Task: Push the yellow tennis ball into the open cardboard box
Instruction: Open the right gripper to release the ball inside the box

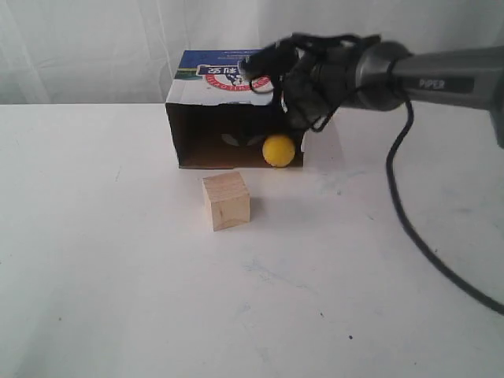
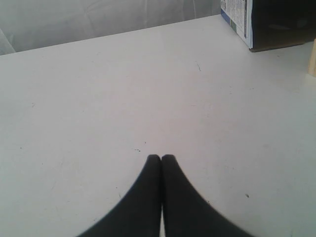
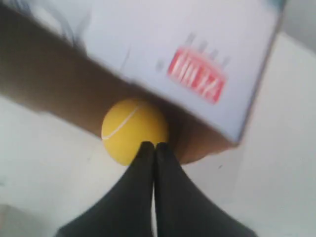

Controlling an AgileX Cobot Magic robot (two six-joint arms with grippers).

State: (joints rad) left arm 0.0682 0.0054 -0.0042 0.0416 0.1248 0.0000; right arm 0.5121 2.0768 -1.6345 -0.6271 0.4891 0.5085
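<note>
The yellow tennis ball (image 1: 279,150) rests at the mouth of the open cardboard box (image 1: 206,77), at the right end of its dark opening, which faces the camera. My right gripper (image 1: 296,121) comes in from the right, just above and in front of the ball. In the right wrist view it (image 3: 154,145) is shut, its tips still short of the ball (image 3: 132,128), with the box's printed panel (image 3: 173,54) beyond. My left gripper (image 2: 161,157) is shut over bare table, empty, away from the box corner (image 2: 237,17). It does not show in the exterior view.
A pale wooden cube (image 1: 226,201) stands on the white table (image 1: 118,276) just in front of the box; its edge (image 2: 313,58) shows in the left wrist view. The right arm's black cable (image 1: 409,216) trails across the table's right side. A white curtain hangs behind.
</note>
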